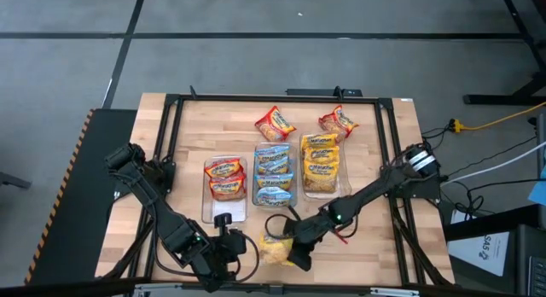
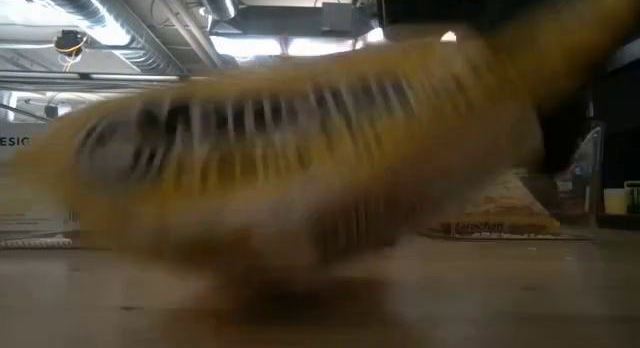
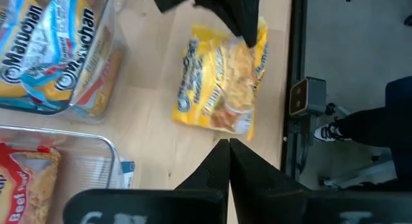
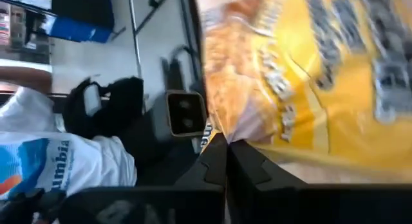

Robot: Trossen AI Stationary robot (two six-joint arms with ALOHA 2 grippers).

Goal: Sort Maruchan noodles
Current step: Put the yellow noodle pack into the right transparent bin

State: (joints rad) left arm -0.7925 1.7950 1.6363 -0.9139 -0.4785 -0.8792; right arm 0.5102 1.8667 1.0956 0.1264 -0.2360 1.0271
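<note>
High view: right end effector [image 1: 299, 253] is clamped on a yellow Maruchan packet [image 1: 277, 248] at the desk [image 1: 128, 203] 6 o'clock edge. Left end effector [image 1: 229, 244], fingers together, is beside it. Low view shows mostly yellow blur.

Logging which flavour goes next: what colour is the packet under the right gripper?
Yellow packet, clearest in the left wrist view; right gripper is on it.

One camera looks straight down on the whole table [image 1: 375, 237]. One sits low, very close to a yellow packet [image 2: 300, 148]. Both wrist cameras see that packet too.
</note>
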